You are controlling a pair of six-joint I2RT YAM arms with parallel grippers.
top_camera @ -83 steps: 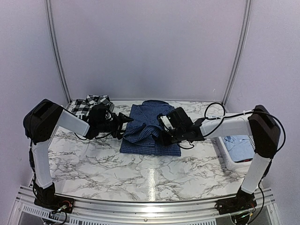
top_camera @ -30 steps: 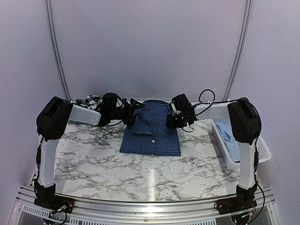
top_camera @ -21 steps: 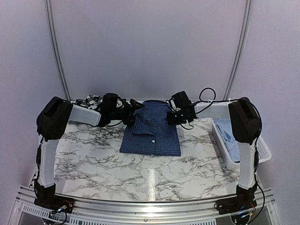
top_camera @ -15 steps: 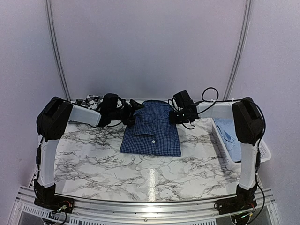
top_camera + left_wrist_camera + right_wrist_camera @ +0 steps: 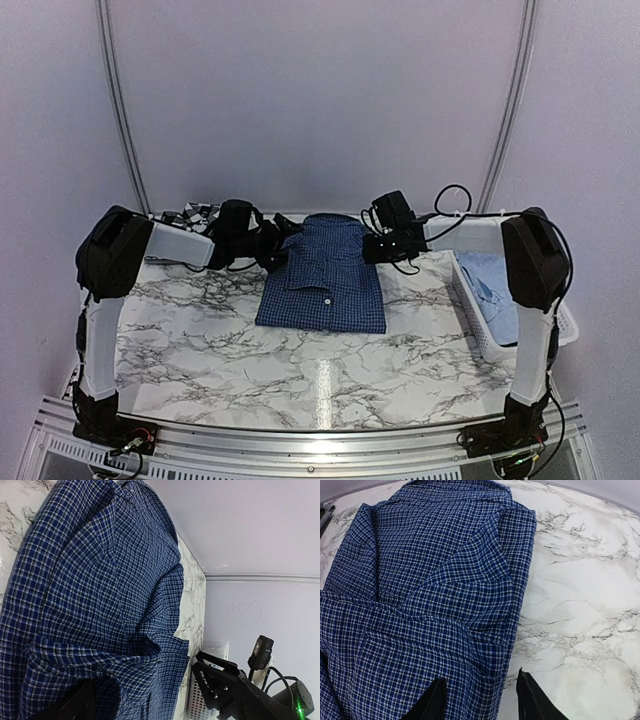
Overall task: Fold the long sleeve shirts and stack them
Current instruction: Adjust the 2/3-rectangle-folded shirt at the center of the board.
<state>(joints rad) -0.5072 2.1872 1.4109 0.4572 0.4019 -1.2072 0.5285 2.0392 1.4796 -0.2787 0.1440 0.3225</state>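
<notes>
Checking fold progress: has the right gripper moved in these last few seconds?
Yes. The right gripper has moved off the dark blue shirt's middle, away from the arm bases, toward the table's far edge.

Both arms reach far out from their bases at the near edge, each with its upright link rising to a high elbow at the outer side and its forearm running roughly level inward toward the other. The left arm [image 5: 180, 243] ends in the left gripper [image 5: 282, 240], pointing to the right with its jaws spread wide. The right arm [image 5: 470, 232] ends in the right gripper [image 5: 372, 248], pointing left and tilted downward, its two dark fingers [image 5: 436, 704] parted, gripping nothing.
</notes>
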